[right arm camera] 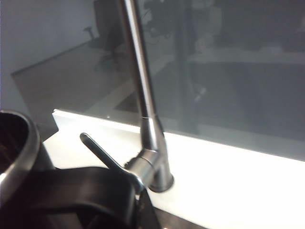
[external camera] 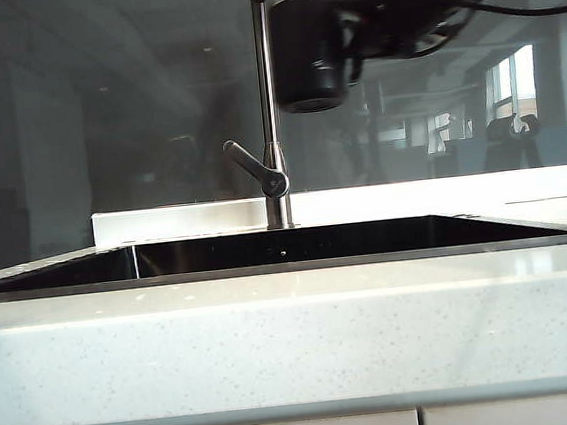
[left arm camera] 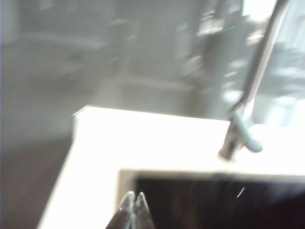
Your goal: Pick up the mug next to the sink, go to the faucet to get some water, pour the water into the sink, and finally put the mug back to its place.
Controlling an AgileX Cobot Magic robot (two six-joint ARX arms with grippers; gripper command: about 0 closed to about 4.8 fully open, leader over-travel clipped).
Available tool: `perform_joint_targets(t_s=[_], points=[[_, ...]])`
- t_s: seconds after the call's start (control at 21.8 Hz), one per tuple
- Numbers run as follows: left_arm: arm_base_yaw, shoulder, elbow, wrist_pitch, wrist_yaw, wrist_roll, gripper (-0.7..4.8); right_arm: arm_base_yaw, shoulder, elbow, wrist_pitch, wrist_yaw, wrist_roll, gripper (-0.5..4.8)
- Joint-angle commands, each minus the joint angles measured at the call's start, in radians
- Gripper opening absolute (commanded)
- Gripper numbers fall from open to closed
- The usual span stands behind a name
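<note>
Right gripper [external camera: 351,25] is clamped on the mug [external camera: 306,50], which is held upright, high beside the faucet [external camera: 267,93] above the sink [external camera: 267,249]; the spout, out of view, is judged higher. Left gripper [left arm camera: 134,205], closed and empty, is held over the sink's corner

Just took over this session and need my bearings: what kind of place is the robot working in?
Probably a kitchenette or pantry counter in an office. A dark recessed sink sits in white speckled stone countertop, with a tall steel faucet behind it. The right gripper holds the mug up beside the faucet; the left gripper is shut.
</note>
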Motion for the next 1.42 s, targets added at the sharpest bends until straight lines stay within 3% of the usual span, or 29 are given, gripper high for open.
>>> perform_joint_targets(t_s=[0.05,0.14,0.55,0.69,0.73,0.78,0.83,0.92,1.05,1.24,1.42], points=[[0.002,0.264,0.172,0.181,0.173,-0.029,-0.06,0.037,0.057,0.117,-0.035,0.052,0.0,-0.02],[0.002,0.512,0.392,0.191,0.332,-0.05,-0.06,0.054,0.116,0.217,-0.062,0.061,0.002,-0.02],[0.001,0.952,0.918,0.189,0.644,-0.241,0.14,0.068,0.131,0.281,-0.023,0.068,0.006,-0.02],[0.0,1.061,1.084,0.181,0.717,-0.316,1.59,0.068,0.131,0.281,-0.031,0.064,0.006,-0.02],[-0.001,1.125,1.188,0.167,0.742,-0.372,2.56,0.068,0.132,0.281,-0.035,0.061,0.006,-0.02],[-0.001,1.149,1.23,0.165,0.756,-0.397,3.02,0.068,0.132,0.281,-0.035,0.061,0.006,-0.02],[-0.001,1.197,1.317,0.164,0.789,-0.45,3.9,0.068,0.131,0.281,-0.031,0.061,0.006,-0.02],[-0.009,1.24,1.413,0.164,0.825,-0.491,4.47,0.068,0.131,0.281,-0.03,0.061,0.007,-0.02],[-0.046,1.27,1.526,0.108,0.828,-0.471,4.69,0.068,0.131,0.281,-0.027,0.06,0.011,-0.02],[-0.093,1.27,1.619,-0.087,0.84,-0.306,4.72,0.068,0.131,0.281,-0.023,0.061,0.048,-0.02],[-0.106,1.27,1.646,-0.143,0.839,-0.252,4.71,0.068,0.131,0.281,-0.021,0.061,0.048,-0.02]])
